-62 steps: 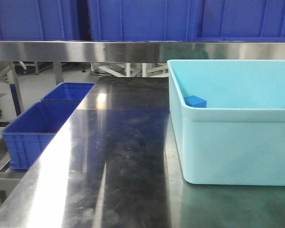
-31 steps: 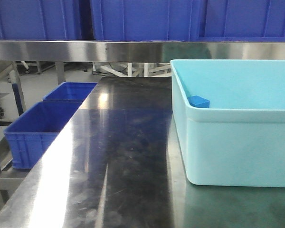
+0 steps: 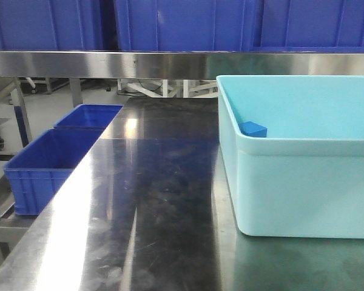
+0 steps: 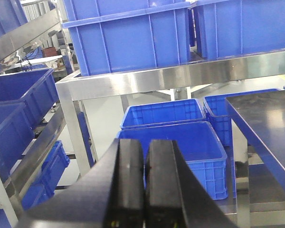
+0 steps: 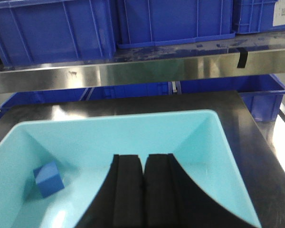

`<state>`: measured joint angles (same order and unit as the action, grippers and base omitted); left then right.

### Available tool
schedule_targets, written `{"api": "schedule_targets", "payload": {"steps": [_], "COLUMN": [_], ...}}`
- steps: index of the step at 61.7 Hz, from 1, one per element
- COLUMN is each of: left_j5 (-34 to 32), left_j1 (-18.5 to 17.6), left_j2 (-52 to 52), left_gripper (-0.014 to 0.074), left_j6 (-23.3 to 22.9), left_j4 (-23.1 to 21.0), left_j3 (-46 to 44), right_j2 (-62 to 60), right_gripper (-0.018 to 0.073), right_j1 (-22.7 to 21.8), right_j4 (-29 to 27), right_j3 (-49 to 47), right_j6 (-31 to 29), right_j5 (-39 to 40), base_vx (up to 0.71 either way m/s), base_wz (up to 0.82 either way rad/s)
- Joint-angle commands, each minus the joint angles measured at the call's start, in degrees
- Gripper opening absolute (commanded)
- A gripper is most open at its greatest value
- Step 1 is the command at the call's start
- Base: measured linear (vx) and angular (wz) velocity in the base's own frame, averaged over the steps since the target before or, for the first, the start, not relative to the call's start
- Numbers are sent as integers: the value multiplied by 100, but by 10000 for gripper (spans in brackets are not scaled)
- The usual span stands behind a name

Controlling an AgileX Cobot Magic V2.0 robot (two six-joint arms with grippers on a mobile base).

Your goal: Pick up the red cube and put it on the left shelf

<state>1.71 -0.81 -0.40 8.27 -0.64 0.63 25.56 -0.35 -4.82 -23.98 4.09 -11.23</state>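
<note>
On the table (image 3: 164,200), almost nothing has been changed over the last second. In the front view the cyan bin (image 3: 303,188) and the blue cube (image 3: 253,128) by its left wall are seen shifted slightly right, then settled. A small nudge of the base or camera is inferred, not a manipulation. No red cube is shown in any view. Only the blue cube is found in the bin, and the part of the bin floor that shows in the right wrist view is otherwise bare. Left pincer (image 4: 145,190) is held with fingers pressed together on nothing, aimed past the table edge toward the steel shelf (image 4: 133,83) and the blue crates (image 4: 180,142) below it. Right pincer (image 5: 143,190) is likewise closed and empty, poised above the bin. Task is judged not started: the target must be located first, and a pincer must be parted before any grasp. The blue cube should not be mistaken for it.
</note>
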Motion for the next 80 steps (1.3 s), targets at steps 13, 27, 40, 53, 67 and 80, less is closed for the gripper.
{"api": "schedule_targets", "payload": {"steps": [13,27,40,53,67,80], "left_j5": [-518,-518,-518,-518,-518,-518], "left_j1": [-38,-38,-38,-38,-38,-38], "left_j2": [-2,-2,-2,-2,-2,-2], "left_gripper": [106,106,106,106,106,106], "left_j6": [3,3,3,3,3,3], "left_j4": [-27,-27,-27,-27,-27,-27], "left_j3": [126,126,126,126,126,126], "right_j2": [1692,3045,3922,4409,4807,5144], "right_gripper": [448,602,594,594,594,594], "right_j1": [2,136,739,1076,1076,1076], "right_j4": [-72,-155,-166,-161,76,142], "right_j3": [-1745,-2875,-3311,-3323,-3323,-3323], "right_j6": [-8,-8,-8,-8,-8,-8], "right_j5": [-832,-2055,-1981,-1914,-1925,-1949], "base_vx": [0,0,0,0,0,0], "base_wz": [0,0,0,0,0,0]}}
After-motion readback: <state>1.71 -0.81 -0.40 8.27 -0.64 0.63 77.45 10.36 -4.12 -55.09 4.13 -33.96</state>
